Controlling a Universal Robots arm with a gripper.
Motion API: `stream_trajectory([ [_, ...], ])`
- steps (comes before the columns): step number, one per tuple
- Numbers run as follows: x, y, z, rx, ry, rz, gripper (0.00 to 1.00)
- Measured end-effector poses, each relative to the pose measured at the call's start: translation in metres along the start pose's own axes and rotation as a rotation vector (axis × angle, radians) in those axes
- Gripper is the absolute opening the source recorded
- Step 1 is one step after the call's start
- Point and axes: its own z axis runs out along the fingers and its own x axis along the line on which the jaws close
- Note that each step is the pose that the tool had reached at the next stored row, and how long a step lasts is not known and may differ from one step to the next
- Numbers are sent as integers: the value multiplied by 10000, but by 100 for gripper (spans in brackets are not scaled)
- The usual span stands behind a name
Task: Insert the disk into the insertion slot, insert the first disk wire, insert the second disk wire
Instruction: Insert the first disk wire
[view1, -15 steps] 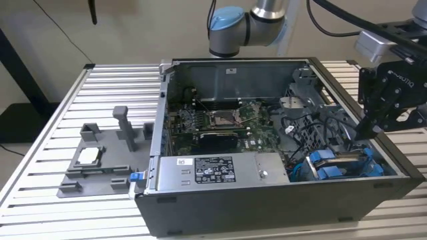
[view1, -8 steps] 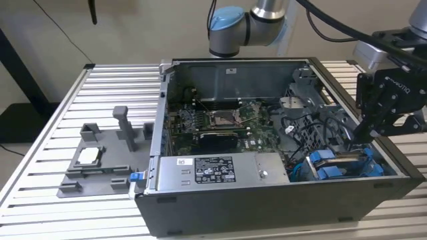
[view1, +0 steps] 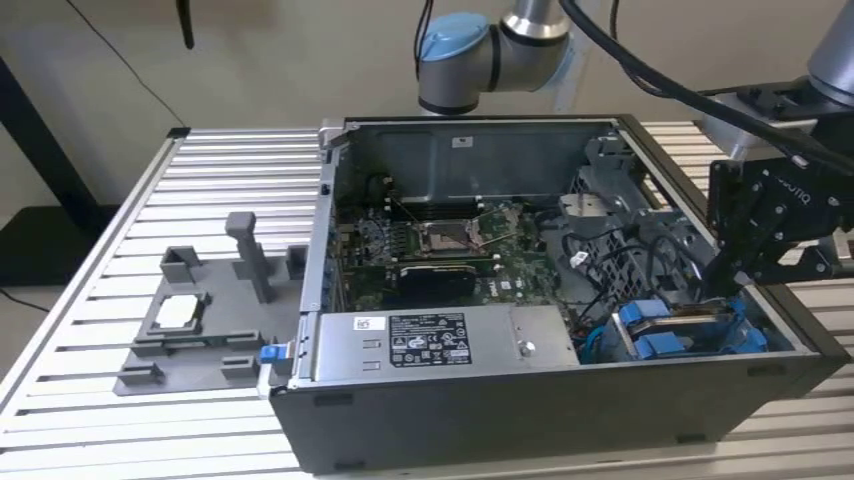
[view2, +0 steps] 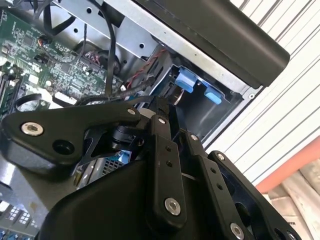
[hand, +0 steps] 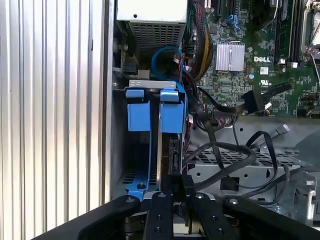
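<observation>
Step 1 of 3 in hand: my claw (hand: 175, 182) is clamped on the end edge of the flat silver-grey disk (hand: 171, 135) in its bright blue plastic carrier. The disk stands on edge inside the insertion slot (hand: 117, 165), a dark grey sheet-metal bay in a corner of the open grey computer case (view1: 534, 420); whether it is fully seated I cannot tell. Loose black wires (hand: 240, 150) lie beside the bay with plug ends free, so I judge the 2 wire steps undone.

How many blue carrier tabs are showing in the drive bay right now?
About 4, in two side-by-side pairs: in each, the first blue tab nearer the case wall, the second blue tab on its motherboard side. Others may be hidden behind the hand.
</observation>
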Motion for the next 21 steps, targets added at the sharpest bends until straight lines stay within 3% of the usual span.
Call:
stream_trajectory([
  [21, -10, -21, 150, -20, -5, 127, 19],
])
